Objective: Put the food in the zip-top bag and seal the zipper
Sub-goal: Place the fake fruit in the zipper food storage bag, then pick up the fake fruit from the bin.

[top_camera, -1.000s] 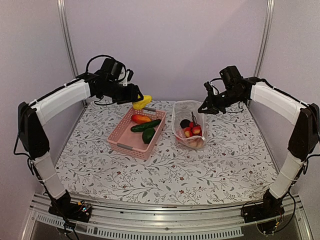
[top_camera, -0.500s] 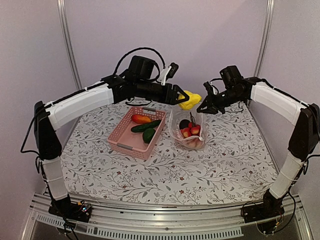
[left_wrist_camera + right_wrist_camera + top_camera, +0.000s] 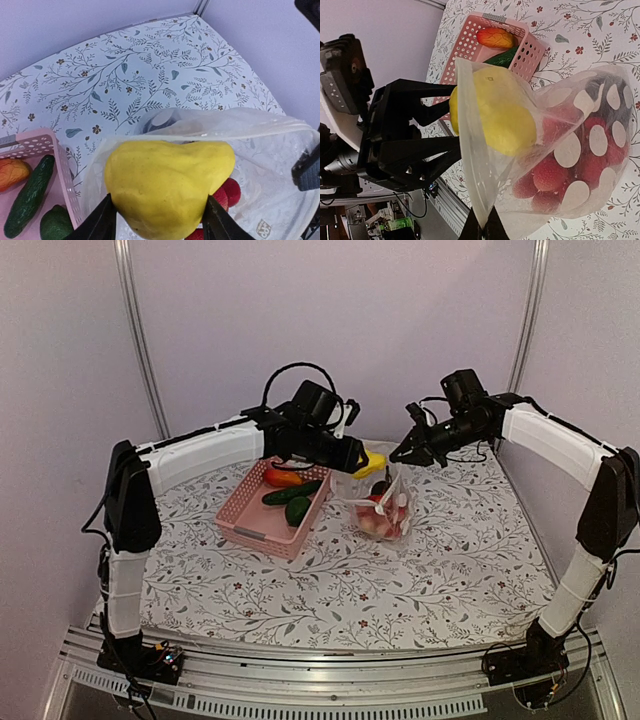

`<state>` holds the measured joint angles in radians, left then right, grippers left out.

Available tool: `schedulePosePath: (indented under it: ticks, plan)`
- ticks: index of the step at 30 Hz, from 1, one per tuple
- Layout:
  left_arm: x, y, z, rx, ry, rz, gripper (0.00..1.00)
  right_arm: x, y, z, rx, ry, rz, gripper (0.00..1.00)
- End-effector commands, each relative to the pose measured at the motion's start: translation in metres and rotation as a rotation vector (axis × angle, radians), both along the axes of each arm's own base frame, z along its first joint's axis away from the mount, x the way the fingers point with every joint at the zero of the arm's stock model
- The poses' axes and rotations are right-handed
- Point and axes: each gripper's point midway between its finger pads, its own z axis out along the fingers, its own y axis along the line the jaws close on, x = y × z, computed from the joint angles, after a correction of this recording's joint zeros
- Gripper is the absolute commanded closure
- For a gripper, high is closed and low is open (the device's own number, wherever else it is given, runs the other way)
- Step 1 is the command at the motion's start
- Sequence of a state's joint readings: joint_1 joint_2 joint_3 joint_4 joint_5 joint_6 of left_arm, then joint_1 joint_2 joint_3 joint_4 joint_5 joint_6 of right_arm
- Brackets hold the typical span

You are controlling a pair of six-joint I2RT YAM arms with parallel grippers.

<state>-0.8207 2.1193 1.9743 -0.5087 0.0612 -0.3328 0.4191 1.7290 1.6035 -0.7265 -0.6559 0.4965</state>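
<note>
L hand (image 3: pixel 160 221) clamps pepper (image 3: pixel 170 182) at bag (image 3: pixel 590 125) mouth, R hand (image 3: pixel 482 231) pinches bag open; early release may bounce pepper onto desk (image 3: pixel 450 570).

Left arm stretched long across the middle, wrist tipped down, left gripper (image 3: pixel 358 458) clamped on the yellow pepper (image 3: pixel 167 185) — a finger on each side. Right arm bent at the elbow, forearm angling inward, right gripper (image 3: pixel 403 454) pinched tight on the zip-top bag (image 3: pixel 560 165) rim.

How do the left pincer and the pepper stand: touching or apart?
Touching. The left wrist view shows the left pincer's two fingers pressed against the sides of the pepper, at the mouth of the bag.
</note>
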Motion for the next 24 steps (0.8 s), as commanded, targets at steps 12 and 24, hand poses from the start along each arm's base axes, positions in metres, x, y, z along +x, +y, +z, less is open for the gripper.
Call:
schedulePosePath:
  ticks: [12, 24]
  plan:
    - [0.007, 0.023, 0.085, -0.030, -0.171, 0.129, 0.06, 0.001, 0.011, 0.031, 0.128, -0.006, 0.027, 1.00]
    - [-0.006, 0.093, 0.090, -0.042, -0.099, 0.209, 0.13, 0.003, 0.005, 0.041, 0.131, -0.032, 0.002, 1.00]
